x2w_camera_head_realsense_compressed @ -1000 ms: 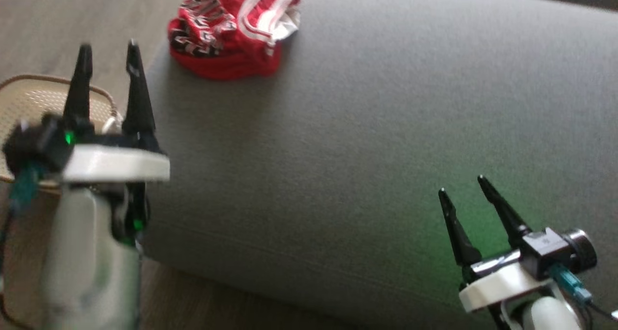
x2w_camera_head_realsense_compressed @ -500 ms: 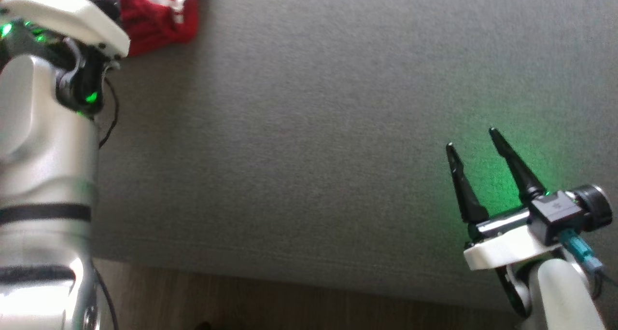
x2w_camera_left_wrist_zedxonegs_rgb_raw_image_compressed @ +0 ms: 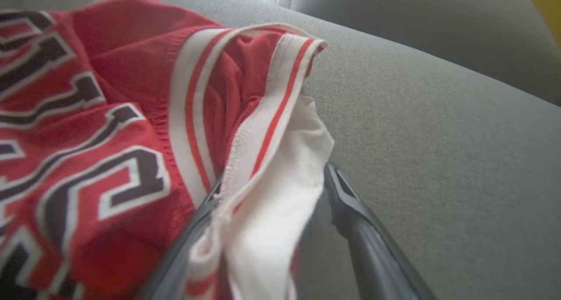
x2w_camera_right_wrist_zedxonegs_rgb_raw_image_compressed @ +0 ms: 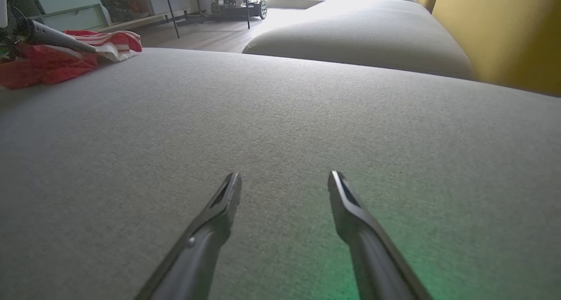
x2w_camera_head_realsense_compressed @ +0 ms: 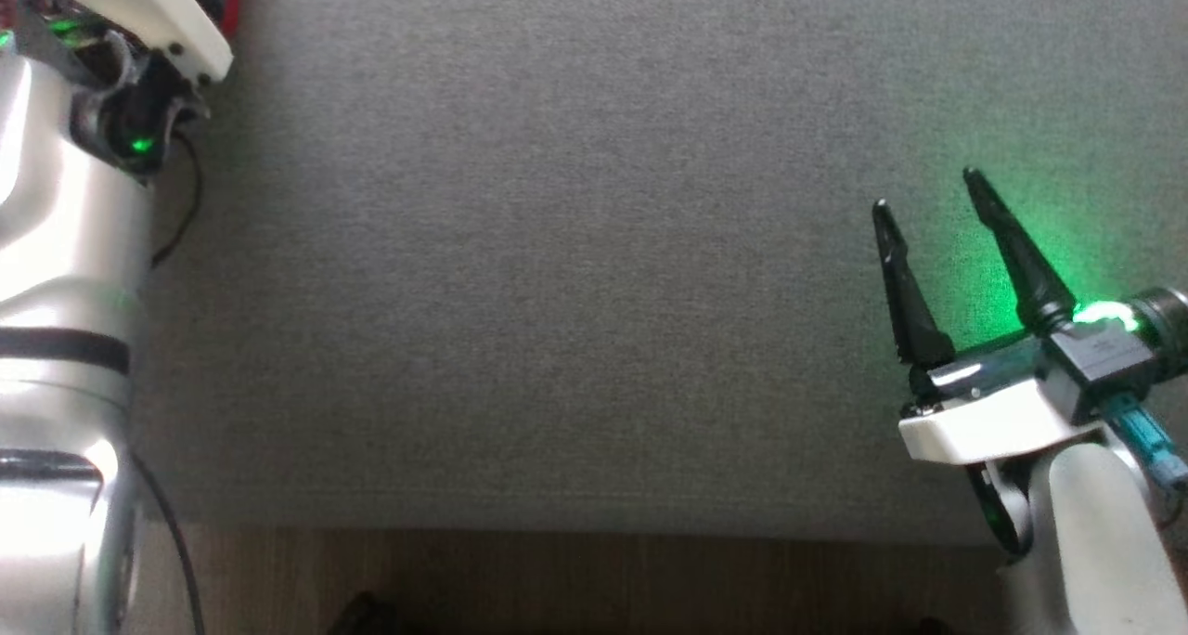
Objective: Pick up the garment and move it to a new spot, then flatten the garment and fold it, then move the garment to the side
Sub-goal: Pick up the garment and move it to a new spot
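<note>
Big grey sofa cushion [x2w_camera_head_realsense_compressed: 557, 291] takes up most of head view, wood floor strip [x2w_camera_head_realsense_compressed: 594, 579] along bottom edge. Red jersey garment [x2w_camera_left_wrist_zedxonegs_rgb_raw_image_compressed: 109, 116], black-white lettering, striped trim, lies bunched on cushion at upper left of right wrist view. Left gripper [x2w_camera_left_wrist_zedxonegs_rgb_raw_image_compressed: 271, 181] spread wide, fingers straddling garment's white hem, not pinching it afaict. Right gripper [x2w_camera_head_realsense_compressed: 928, 194] lower right of head view, released, nothing between fingers, over bare cushion.

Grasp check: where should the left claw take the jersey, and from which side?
Probably the striped trim with its white lining: it sticks out loose from the bunched jersey toward bare cushion. Come from that side; the open left claw straddles it.
</note>
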Tool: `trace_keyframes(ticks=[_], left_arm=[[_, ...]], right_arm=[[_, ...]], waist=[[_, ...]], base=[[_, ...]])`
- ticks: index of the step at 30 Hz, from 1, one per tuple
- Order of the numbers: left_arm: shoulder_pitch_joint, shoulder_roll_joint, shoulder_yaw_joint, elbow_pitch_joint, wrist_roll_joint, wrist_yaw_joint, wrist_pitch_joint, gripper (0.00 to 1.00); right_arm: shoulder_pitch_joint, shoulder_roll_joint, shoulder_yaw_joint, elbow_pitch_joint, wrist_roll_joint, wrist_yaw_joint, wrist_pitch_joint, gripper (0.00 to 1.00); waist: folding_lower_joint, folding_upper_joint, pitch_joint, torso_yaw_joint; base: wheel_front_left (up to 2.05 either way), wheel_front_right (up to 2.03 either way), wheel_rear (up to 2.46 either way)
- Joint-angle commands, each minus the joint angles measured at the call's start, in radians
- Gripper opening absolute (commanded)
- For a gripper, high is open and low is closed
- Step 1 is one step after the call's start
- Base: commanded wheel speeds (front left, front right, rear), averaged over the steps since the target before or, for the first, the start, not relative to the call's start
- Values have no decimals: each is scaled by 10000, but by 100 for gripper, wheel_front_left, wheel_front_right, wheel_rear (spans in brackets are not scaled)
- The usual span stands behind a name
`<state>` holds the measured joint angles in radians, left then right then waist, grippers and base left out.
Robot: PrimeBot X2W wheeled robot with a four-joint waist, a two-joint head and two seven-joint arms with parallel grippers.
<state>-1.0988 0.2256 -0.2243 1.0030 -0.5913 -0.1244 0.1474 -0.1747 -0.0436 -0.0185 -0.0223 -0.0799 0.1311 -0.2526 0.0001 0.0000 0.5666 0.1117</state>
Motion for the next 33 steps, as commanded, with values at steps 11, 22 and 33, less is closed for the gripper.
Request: trace_keyframes(ticks=[11,22,33], left_arm=[[-518,758,-689,168,-491,-63,-492,0],[-396,1378,-1410,-782,-501,-63,-3538,0],[271,1635,-2115,-3148,-526,-63,-3996,0]], right_arm=[[-208,-66,127,-437,115,-4,-91,100],[-62,-66,409,-55,424,-4,-91,100],[497,-66,661,187,950,-4,-92,100]], waist=[[-1,0,581,-283],[-1,0,-772,-233],[-1,0,-2627,-545]], base=[[0,0,0],[0,0,0],[0,0,0]])
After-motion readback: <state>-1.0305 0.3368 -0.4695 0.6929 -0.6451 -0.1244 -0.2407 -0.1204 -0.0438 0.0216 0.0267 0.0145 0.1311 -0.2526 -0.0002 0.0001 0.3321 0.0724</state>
